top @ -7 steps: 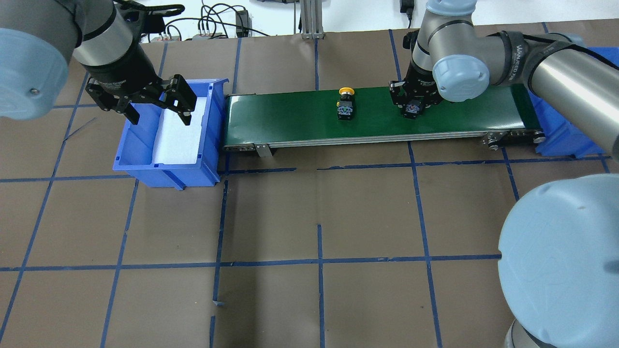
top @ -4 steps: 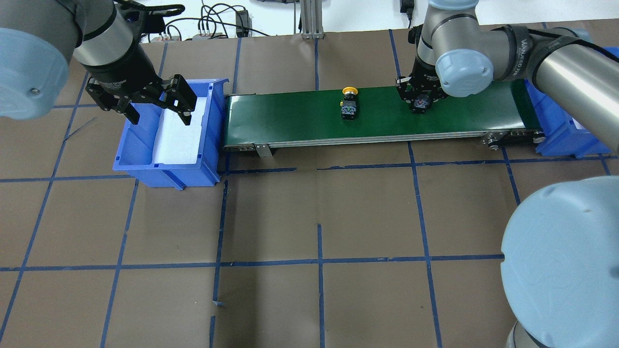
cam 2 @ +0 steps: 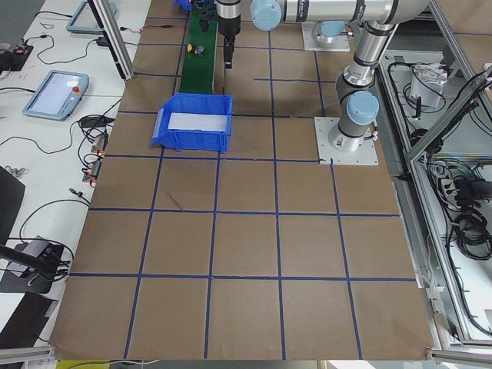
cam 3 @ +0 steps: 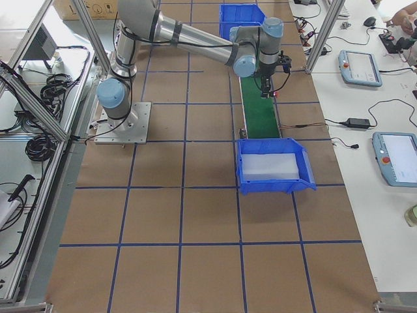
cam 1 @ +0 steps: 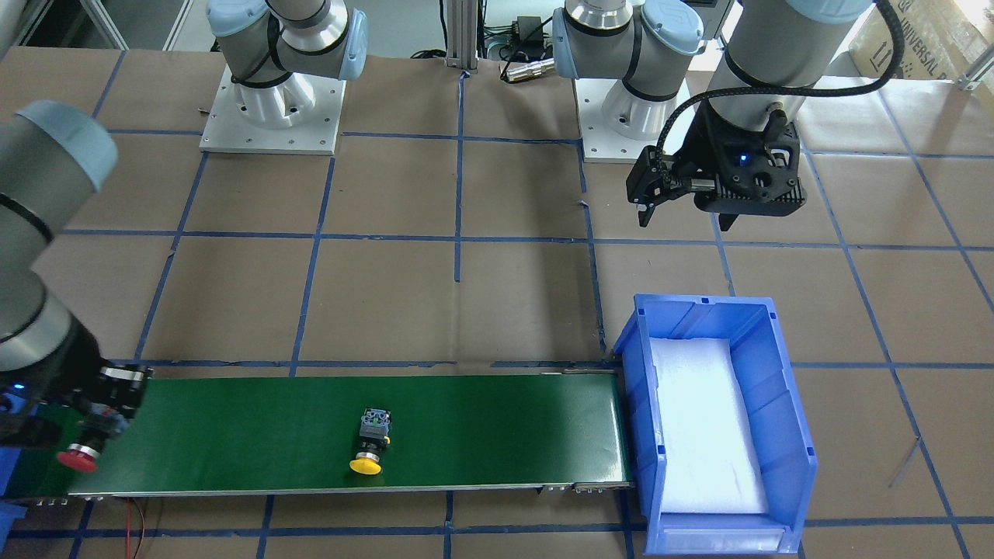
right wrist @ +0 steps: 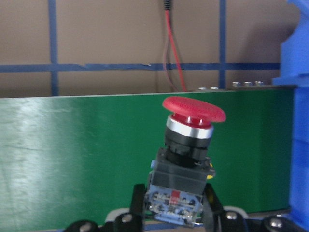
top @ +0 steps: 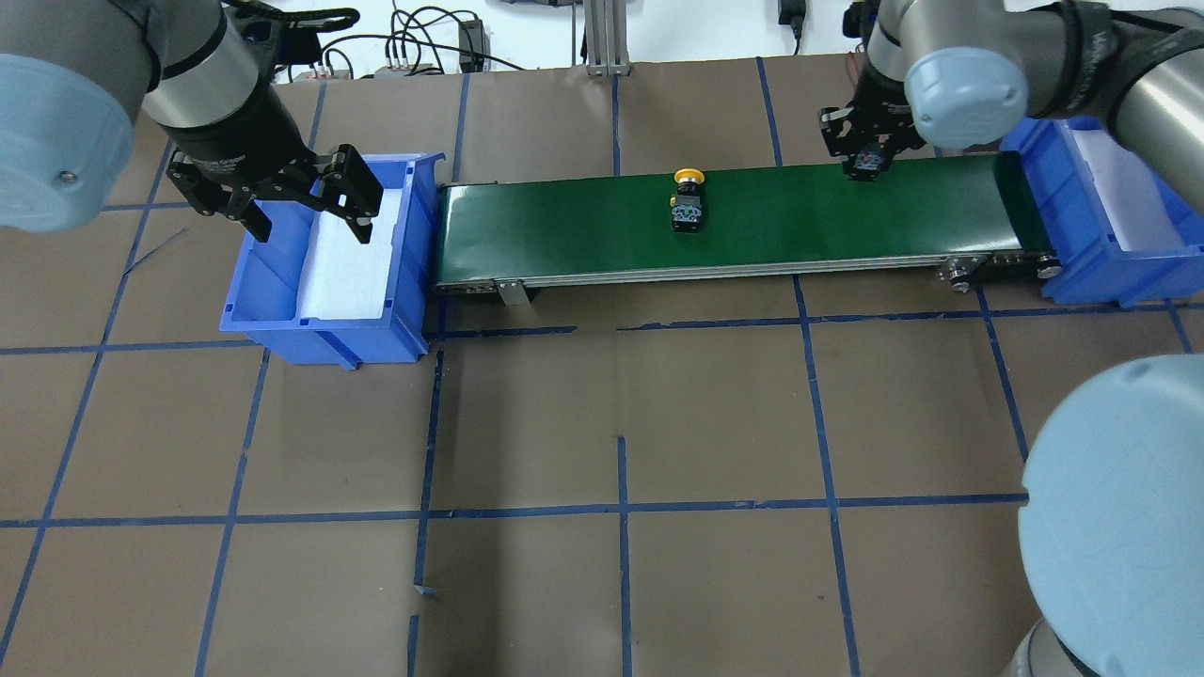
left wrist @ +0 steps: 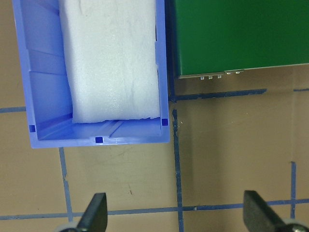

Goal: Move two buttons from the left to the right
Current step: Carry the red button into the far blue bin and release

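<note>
The yellow-capped button (top: 688, 202) lies on its side on the green conveyor belt (top: 564, 221), near the middle; it also shows in the front view (cam 1: 370, 442). My right gripper (top: 863, 150) is shut on the black rear block of the red-capped button (right wrist: 190, 145) and holds it above the belt's right end, cap pointing away from the robot (cam 1: 80, 454). My left gripper (top: 310, 226) is open and empty, hovering over the left blue bin (top: 273, 291).
The left bin holds only a white foam liner (left wrist: 113, 58). A second blue bin (top: 1091, 273) with white foam stands past the belt's right end. Blue tape lines cross the brown table. A red wire (right wrist: 169, 53) lies beyond the belt.
My right gripper has risen off the belt with the red button and moved right and farther from the robot. The yellow button has drifted slightly right. The left arm has not moved.
</note>
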